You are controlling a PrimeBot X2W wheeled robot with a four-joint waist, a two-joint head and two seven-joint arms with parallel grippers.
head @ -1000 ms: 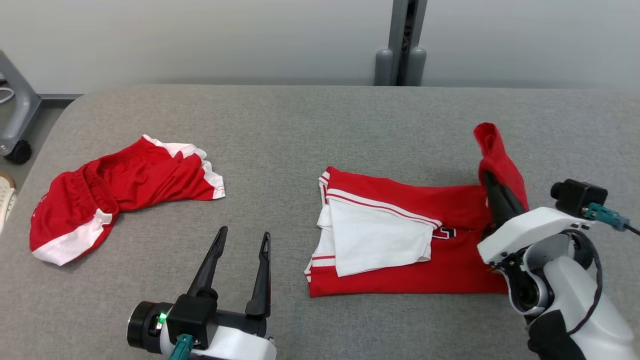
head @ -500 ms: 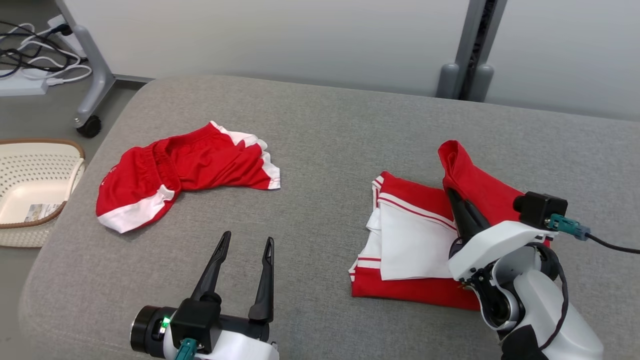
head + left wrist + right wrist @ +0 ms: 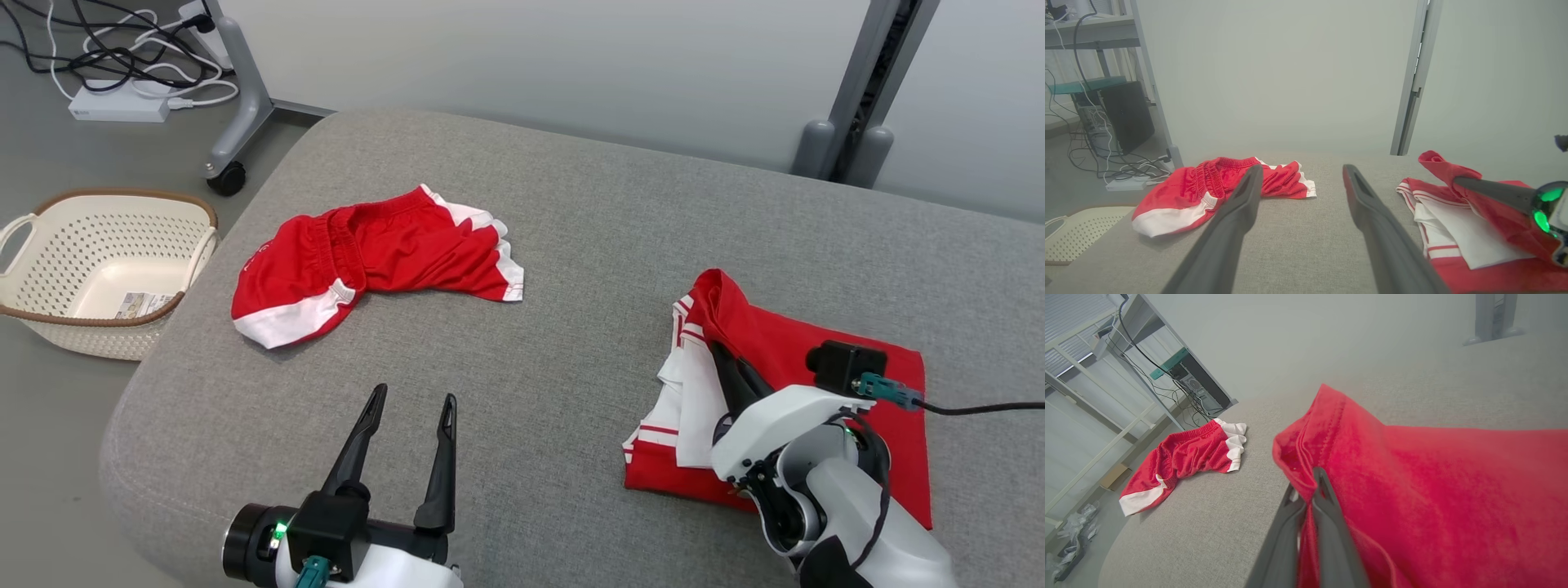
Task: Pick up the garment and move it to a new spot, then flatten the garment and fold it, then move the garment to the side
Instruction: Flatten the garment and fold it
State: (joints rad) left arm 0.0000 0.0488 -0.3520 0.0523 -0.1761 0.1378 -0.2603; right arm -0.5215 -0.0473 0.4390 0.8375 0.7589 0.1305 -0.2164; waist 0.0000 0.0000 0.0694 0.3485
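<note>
The garment (image 3: 788, 347) is a red jersey with white trim, lying partly folded on the right of the grey padded table (image 3: 588, 204). My right gripper (image 3: 720, 349) is shut on a raised red edge of it, held over the jersey's white left part. In the right wrist view the red cloth (image 3: 1433, 477) drapes over the closed right gripper (image 3: 1316, 473). The left wrist view shows the jersey (image 3: 1457, 228) with that fold lifted. My left gripper (image 3: 412, 398) stands open near the table's front, nothing between its fingers (image 3: 1237, 208).
Red shorts with white panels (image 3: 367, 253) lie crumpled on the table's left half, also seen as shorts (image 3: 1208, 188) and shorts (image 3: 1188, 453). A cream perforated basket (image 3: 122, 196) sits on the floor to the left. Cables and a wheeled frame leg (image 3: 233, 98) stand beyond it.
The head camera has swung left, bringing the basket into view. My right gripper has carried the jersey's red edge from its right end leftward over the white part. The left gripper stays open.
</note>
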